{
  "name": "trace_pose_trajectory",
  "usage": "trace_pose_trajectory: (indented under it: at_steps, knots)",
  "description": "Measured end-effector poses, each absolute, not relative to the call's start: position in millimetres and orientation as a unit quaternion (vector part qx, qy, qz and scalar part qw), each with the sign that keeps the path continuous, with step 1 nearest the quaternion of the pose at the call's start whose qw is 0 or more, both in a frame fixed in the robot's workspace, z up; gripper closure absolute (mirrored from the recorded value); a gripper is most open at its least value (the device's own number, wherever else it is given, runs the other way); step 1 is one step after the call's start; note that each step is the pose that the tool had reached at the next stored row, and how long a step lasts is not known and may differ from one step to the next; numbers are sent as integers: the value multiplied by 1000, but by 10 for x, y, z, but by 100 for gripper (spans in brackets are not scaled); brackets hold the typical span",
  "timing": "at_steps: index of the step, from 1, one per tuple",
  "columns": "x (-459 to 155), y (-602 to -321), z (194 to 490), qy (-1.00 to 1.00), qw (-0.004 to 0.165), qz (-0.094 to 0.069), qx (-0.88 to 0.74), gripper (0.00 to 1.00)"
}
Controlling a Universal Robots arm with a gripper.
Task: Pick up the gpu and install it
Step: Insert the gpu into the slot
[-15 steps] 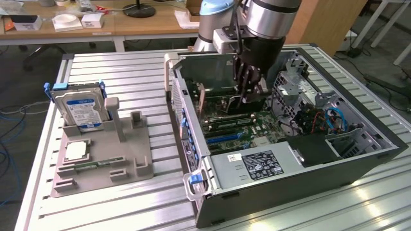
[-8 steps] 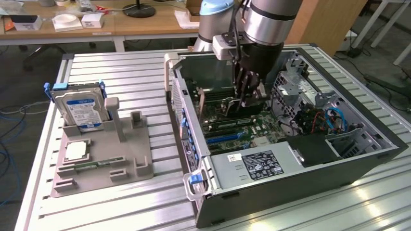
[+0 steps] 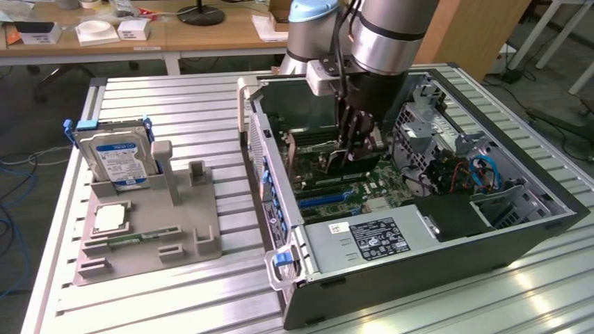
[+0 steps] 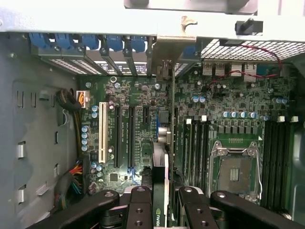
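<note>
A ribbed aluminium tabletop (image 3: 177, 104) is being used to carry the whole setup, its grooved slats running across the exterior view. An open black computer case (image 3: 519, 233) is lying on its side on it, toward the exterior view's right, with the motherboard (image 4: 238, 102) facing up. The arm is being held down inside the case, and the tool (image 3: 357, 149) is being kept clamped on the gpu (image 4: 161, 143), which is seen edge-on in the wrist view as a thin green card standing upright between the black fingers (image 4: 140, 205), its metal bracket reaching toward the rear slot openings of the case. The card is being held just above the motherboard, beside the black expansion slots (image 4: 116, 136); whether it is touching a slot cannot be told. An empty CPU socket (image 4: 236, 174) is showing nearby on the board.

To the exterior view's left, a grey parts holder (image 3: 149, 236) is resting on the tabletop, with a hard drive (image 3: 116, 160) standing upright in it and a CPU chip (image 3: 110, 217) lying flat. Behind the tabletop, wooden desks (image 3: 199, 35) with small boxes and a lamp base are standing, and cables are trailing on the grey floor (image 3: 28, 97)
</note>
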State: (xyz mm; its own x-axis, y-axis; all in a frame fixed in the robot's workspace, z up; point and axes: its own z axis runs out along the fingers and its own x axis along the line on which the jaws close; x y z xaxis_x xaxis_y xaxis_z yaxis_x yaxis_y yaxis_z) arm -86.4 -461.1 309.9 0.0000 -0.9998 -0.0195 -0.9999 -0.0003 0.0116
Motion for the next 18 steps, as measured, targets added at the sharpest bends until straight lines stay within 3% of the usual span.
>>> trace_pose_trajectory:
  at_steps: [18]
  knots:
    - [-864,-4625,2798,707,3,11,-707,74]
